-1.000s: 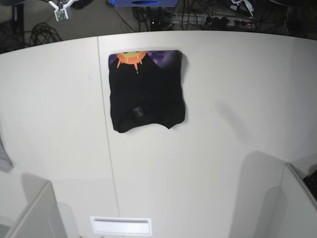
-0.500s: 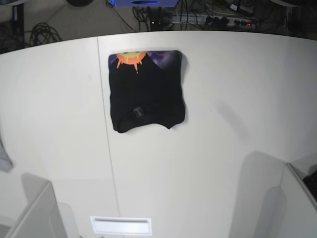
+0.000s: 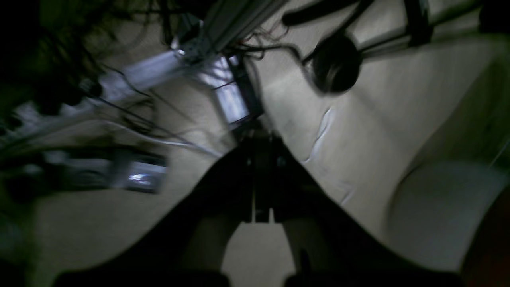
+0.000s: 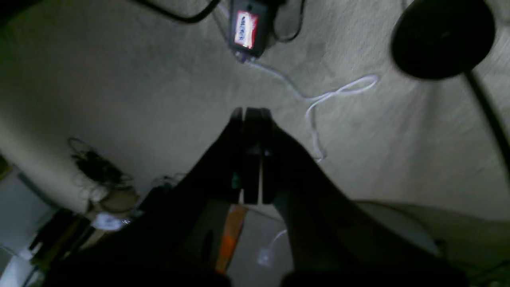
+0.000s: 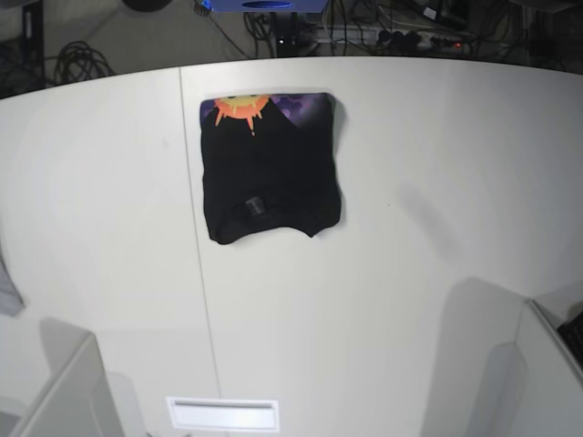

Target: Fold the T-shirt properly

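The T-shirt (image 5: 270, 168) lies folded into a compact black rectangle on the white table (image 5: 410, 182), left of the middle toward the far edge. An orange sun and purple print show along its far edge, and a small label sits near its front edge. Neither gripper appears in the base view. In the left wrist view my left gripper (image 3: 261, 159) is shut, empty, and faces the floor and cables. My right gripper (image 4: 251, 119) in the right wrist view is also shut and empty, held over carpet with a white cable.
A seam (image 5: 196, 237) runs front to back across the table just left of the shirt. Cables and power strips (image 5: 401, 36) lie on the floor beyond the far edge. Grey panels (image 5: 64, 391) stand at both front corners, and a white slot (image 5: 223, 414) sits at the front edge.
Parts of the arms seen at the top edge one second ago have left the base view. The T-shirt has not moved.
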{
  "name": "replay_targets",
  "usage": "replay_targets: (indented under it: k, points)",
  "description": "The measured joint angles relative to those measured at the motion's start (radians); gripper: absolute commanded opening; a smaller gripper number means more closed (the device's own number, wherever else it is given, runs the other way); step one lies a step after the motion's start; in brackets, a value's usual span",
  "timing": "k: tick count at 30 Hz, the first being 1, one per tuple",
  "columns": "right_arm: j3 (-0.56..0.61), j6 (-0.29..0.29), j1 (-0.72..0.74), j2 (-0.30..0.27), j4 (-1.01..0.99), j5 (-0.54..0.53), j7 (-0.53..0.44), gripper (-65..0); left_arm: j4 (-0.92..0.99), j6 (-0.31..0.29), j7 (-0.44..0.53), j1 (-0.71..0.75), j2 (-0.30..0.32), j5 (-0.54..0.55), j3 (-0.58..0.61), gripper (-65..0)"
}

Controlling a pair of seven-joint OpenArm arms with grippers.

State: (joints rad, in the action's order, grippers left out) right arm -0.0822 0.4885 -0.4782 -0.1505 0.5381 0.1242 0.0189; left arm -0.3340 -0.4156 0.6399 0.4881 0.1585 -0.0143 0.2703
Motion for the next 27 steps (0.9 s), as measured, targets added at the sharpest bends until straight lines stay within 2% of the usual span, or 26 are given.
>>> replay_targets:
  k: [3,6,7,10,13,17,19,20,27]
  points:
    - [0.079,-0.006,0.069,-0.037,-0.124,0.000,-0.074,-65.0,0.070,0.002,0.003,-0.059,-0.019,0.093,0.000,-65.0]
    - [0.168,-0.006,0.124,-0.037,-0.207,0.000,-0.113,-65.0,0.102,0.014,0.004,-0.093,-0.032,0.159,-0.001,-65.0]
    - [0.193,-0.006,0.143,-0.033,-0.232,0.000,-0.124,-65.0,0.106,0.027,0.006,-0.099,-0.040,0.178,-0.001,-65.0]
    - [0.238,-0.005,0.190,-0.026,-0.267,-0.001,-0.124,-65.0,0.104,0.135,0.004,-0.101,-0.059,0.203,0.000,-65.0]
    - [0.244,-0.008,0.232,-0.026,-0.270,-0.004,-0.127,-65.0,0.146,0.154,-0.007,-0.140,-0.061,0.203,0.002,-65.0]
    - [0.250,-0.131,0.268,0.008,-0.270,-0.008,-0.130,-65.0,0.263,0.158,-0.097,-0.248,-0.070,0.206,-0.001,-65.0]
    - [0.252,-0.220,0.279,0.023,-0.270,-0.005,-0.126,-65.0,0.278,0.155,-0.106,-0.283,-0.072,0.206,-0.001,-65.0]
    - [0.252,-0.235,0.284,0.025,-0.270,-0.005,-0.128,-65.0,0.277,0.155,-0.107,-0.293,-0.072,0.206,-0.001,-65.0]
    - [0.248,-0.240,0.285,0.025,-0.272,-0.004,-0.124,-65.0,0.280,0.155,-0.110,-0.322,-0.071,0.206,-0.001,-65.0]
